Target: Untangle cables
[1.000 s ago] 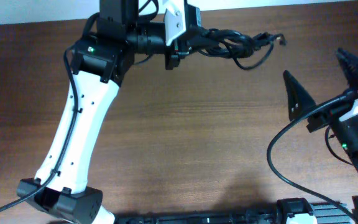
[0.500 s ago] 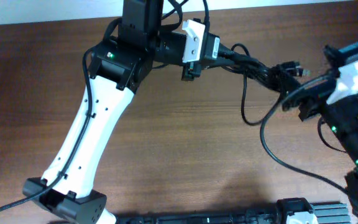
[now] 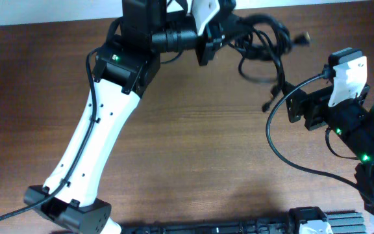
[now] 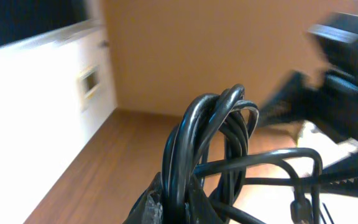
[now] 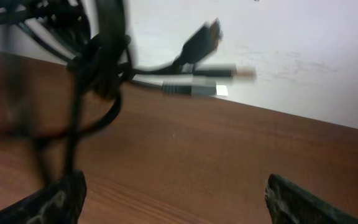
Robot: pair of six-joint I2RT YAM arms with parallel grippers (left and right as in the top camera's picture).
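Left fingers (image 4: 145,208) are clamping the cables (image 3: 260,31) at the base of the bundle, holding it above the table (image 3: 193,143) right at the far edge, by the white wall (image 3: 44,12). Right fingers (image 5: 58,199) are sitting spread wide with nothing between them, just below and right of the bundle. Thin, glossy, round black cords are bunching into tight overlapping loops (image 4: 216,143). The plug ends (image 5: 204,38) are sticking out rightward: one dark, one light-tipped, one grey. One loose strand is dropping toward the right fingers; it's blurred, so I can't tell whether it's touching. The table is dark wood grain, flat and matte, and is showing a wide bare stretch across the middle and near side. The white left arm link (image 3: 86,143) is crossing the left half diagonally.
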